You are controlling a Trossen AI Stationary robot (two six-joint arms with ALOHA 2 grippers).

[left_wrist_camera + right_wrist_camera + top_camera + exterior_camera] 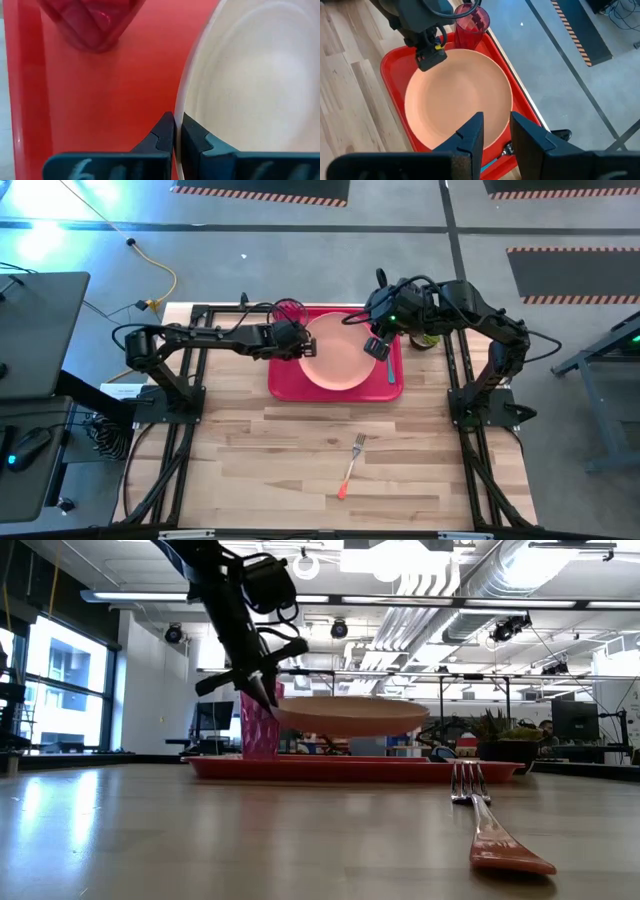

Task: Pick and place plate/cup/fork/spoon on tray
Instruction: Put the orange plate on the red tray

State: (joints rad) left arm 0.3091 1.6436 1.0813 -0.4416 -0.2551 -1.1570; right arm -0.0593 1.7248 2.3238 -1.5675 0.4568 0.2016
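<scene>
The salmon-pink plate (342,356) hangs over the red tray (285,380), raised above it in the low view (350,715). My left gripper (303,345) is shut on the plate's left rim. The dark-pink ribbed cup (290,312) stands upright on the tray's far left corner. The spoon (506,149), with a light-blue handle (389,368), lies on the tray by its right rim. My right gripper (496,122) is open and empty above the spoon. The fork (350,465), with an orange-red handle, lies on the table near the front. My left gripper pinches the plate's left rim (179,107) between its two fingers, one finger inside the rim and one outside (162,131). The fingers come from the table's left, slanting down. The plate sits about level, lifted clear of the tray (300,768).
A small green potted plant (425,338) stands just right of the tray's far right corner, under my right arm. Bare wooden table lies between the tray and the fork (490,825). Black frame rails run along the table's left and right sides.
</scene>
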